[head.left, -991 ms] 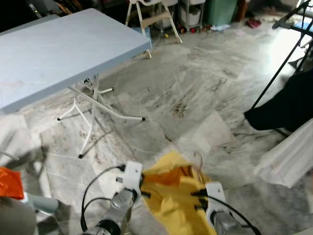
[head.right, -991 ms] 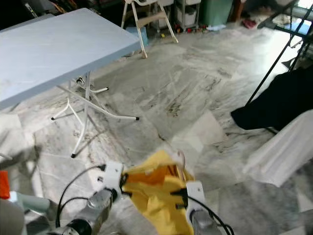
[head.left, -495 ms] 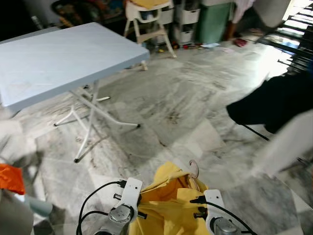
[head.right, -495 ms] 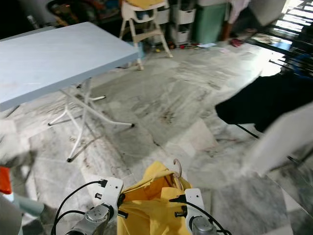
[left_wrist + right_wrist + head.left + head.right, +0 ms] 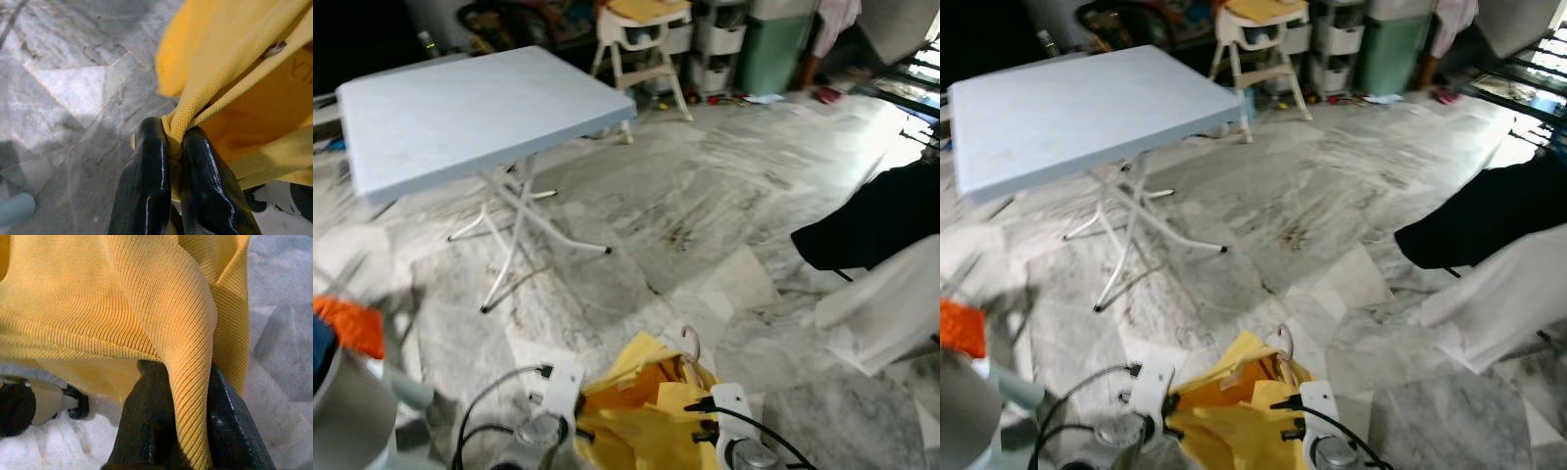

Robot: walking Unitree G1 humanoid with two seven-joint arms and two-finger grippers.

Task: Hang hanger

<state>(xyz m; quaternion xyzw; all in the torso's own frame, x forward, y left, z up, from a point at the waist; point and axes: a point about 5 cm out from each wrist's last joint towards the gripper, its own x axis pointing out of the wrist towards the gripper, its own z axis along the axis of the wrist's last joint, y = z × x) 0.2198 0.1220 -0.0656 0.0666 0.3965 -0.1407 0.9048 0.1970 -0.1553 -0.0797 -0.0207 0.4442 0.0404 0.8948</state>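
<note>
Marble floor (image 5: 705,206), pale blue folding table (image 5: 470,108) at the robot's left, black and white cloth (image 5: 881,264) hanging at its right.
Low in front, 2 grippers carry a yellow shirt (image 5: 651,416) with a hanger hook (image 5: 688,343) poking from its top: left gripper (image 5: 171,147) pinched tight on a fabric fold, right gripper (image 5: 183,377) clamped on another fold.

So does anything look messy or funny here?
A bit. The yellow shirt hangs bunched between the left gripper and the right gripper, both sets of jaws pinching its fabric, its hanger hook poking up. A white cloth droops towards the floor.
</note>
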